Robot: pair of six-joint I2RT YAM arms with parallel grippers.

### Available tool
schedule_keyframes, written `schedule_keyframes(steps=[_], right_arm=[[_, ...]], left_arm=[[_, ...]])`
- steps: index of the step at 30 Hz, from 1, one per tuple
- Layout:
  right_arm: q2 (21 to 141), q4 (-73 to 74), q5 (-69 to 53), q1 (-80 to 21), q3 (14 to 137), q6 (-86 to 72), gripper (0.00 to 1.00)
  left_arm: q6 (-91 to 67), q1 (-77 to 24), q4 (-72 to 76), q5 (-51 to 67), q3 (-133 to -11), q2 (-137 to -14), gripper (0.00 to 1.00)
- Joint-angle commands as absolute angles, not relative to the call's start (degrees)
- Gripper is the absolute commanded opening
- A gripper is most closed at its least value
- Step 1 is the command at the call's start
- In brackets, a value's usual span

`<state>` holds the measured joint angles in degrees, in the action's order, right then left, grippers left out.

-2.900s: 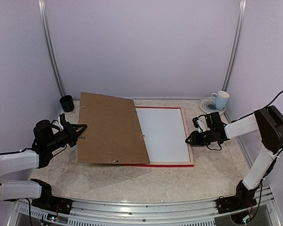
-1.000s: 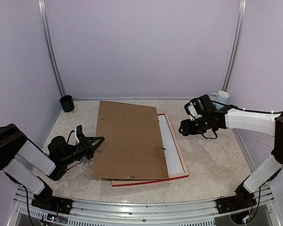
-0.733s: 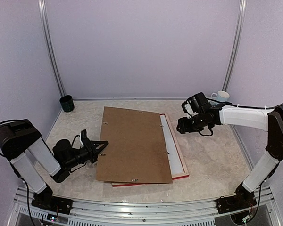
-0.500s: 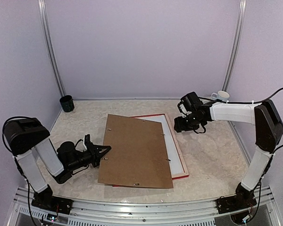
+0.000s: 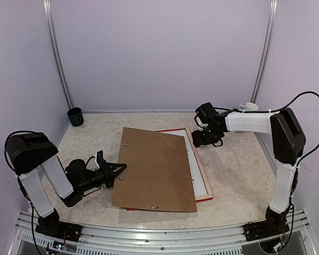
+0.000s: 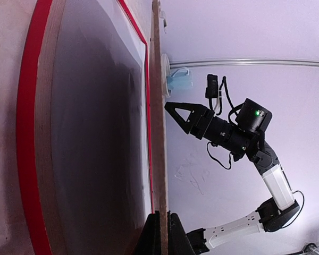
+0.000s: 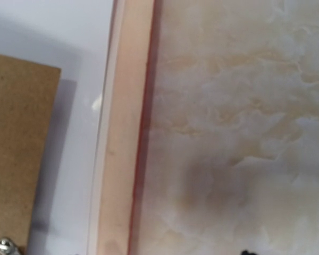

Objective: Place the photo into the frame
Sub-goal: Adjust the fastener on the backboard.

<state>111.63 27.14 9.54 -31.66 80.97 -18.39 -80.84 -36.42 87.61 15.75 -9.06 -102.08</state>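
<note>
The frame (image 5: 203, 178) lies face down on the table, pale wood back up, red edges showing. A white sheet (image 5: 194, 156) lies in its recess. I cannot tell whether it is the photo's white back, and no printed side shows. A brown backing board (image 5: 154, 170) covers most of the frame, its left edge raised. My left gripper (image 5: 118, 170) is shut on that left edge, and in the left wrist view the fingers (image 6: 155, 236) pinch the board's edge (image 6: 159, 133). My right gripper (image 5: 200, 141) hovers at the frame's far right corner. The right wrist view shows the frame rail (image 7: 122, 133), the white sheet (image 7: 90, 79) and the board's corner (image 7: 16, 133).
A dark mug (image 5: 75, 116) stands at the far left. A white mug on a saucer (image 5: 249, 107) stands at the far right behind the right arm. The enclosure walls are close on both sides.
The left gripper has carried the board rightward and lowered it over the frame. The right arm has swung left and away to the frame's far right corner.
</note>
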Motion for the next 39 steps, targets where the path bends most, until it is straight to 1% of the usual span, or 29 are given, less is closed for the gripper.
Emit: schedule_keyframes(steps=[1,6,24,39], right_arm=[[113.6,28.26,10.01,-32.23,82.56,-17.01,0.65],[114.55,28.3,9.35,-32.34,83.25,-15.9,0.65],[117.51,28.47,8.62,-32.34,85.08,-14.17,0.65],[112.42,28.2,7.66,-34.71,79.51,-14.86,0.65]], left_arm=[[-80.85,-36.83,105.27,16.34,-10.31,-103.73,0.0],[-80.87,-36.83,106.08,17.51,-11.18,-104.26,0.0],[-79.72,-37.09,106.04,19.25,-11.52,-99.44,0.0],[-79.33,-37.09,106.08,18.9,-11.34,-99.08,0.0]])
